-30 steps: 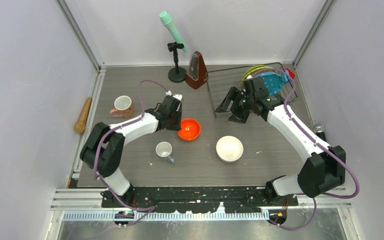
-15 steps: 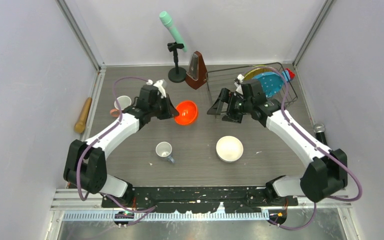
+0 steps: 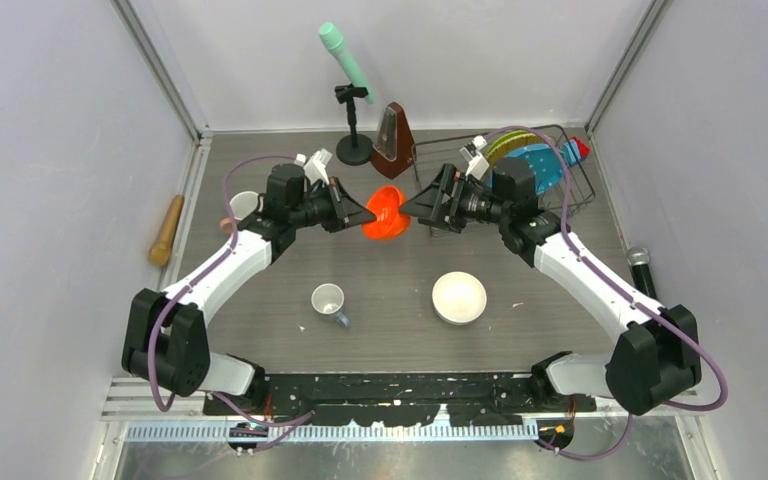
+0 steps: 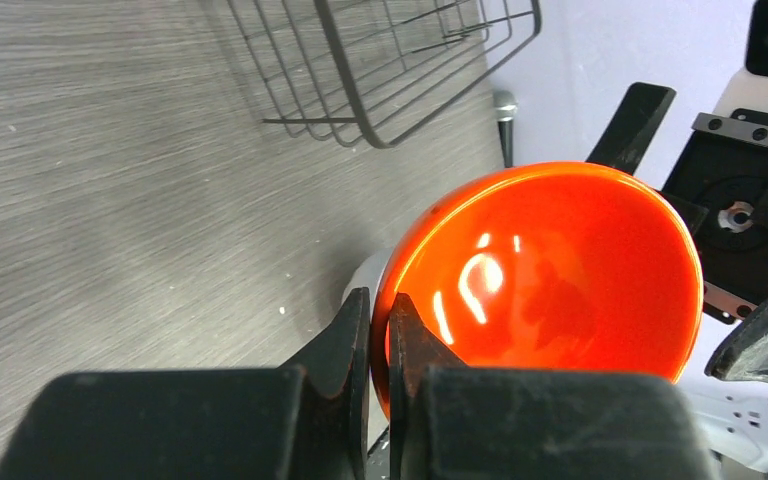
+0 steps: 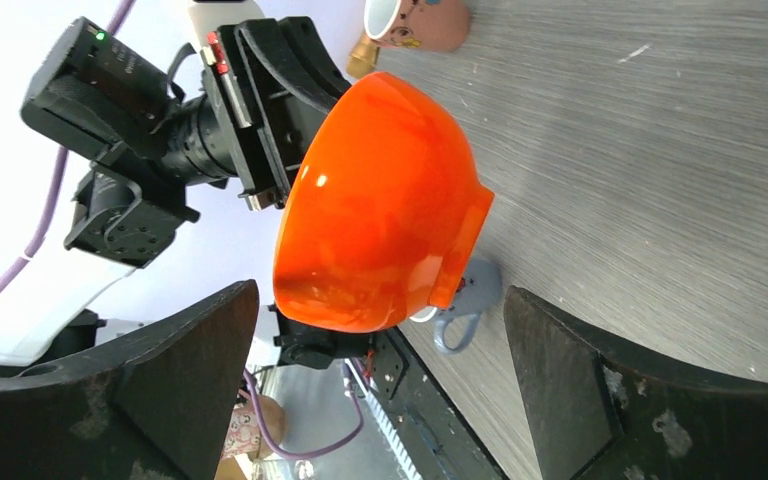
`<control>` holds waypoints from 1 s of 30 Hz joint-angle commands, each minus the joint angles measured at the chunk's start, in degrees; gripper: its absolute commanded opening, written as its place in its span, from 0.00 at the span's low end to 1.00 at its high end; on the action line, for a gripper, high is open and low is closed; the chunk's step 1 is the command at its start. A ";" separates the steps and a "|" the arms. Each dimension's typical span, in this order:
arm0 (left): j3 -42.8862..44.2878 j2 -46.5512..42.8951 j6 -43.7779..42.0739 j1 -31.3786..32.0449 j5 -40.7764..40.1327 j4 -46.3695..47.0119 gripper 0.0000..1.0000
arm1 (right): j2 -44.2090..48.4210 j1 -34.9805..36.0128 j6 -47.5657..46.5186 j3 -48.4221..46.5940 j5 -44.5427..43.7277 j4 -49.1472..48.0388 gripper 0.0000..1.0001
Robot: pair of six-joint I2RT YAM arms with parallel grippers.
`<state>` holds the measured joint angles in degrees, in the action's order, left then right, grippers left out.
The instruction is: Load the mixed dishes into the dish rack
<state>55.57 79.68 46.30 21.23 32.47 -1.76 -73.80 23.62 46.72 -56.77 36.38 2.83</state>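
Aloft, orange bowl [image 4: 560, 280] rim between left jaws

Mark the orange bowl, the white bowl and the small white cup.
orange bowl [image 5: 375, 210], right wrist view, on its outer wall.
white bowl [image 3: 459, 297], top view, on its inside centre.
small white cup [image 3: 327, 298], top view, inside its open mouth.

Pale walls [image 3: 50, 150] — grey table [image 3: 400, 345], apparently wood-grain.
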 commanded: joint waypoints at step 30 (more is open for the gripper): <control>-0.67 -2.43 1.64 0.04 -0.56 9.49 0.12 | -3.67 1.61 8.33 -0.65 4.69 -10.54 0.26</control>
<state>54.83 79.59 48.93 21.26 32.69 3.62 -77.14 24.91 54.41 -56.31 39.72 -5.58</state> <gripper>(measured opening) 0.050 0.727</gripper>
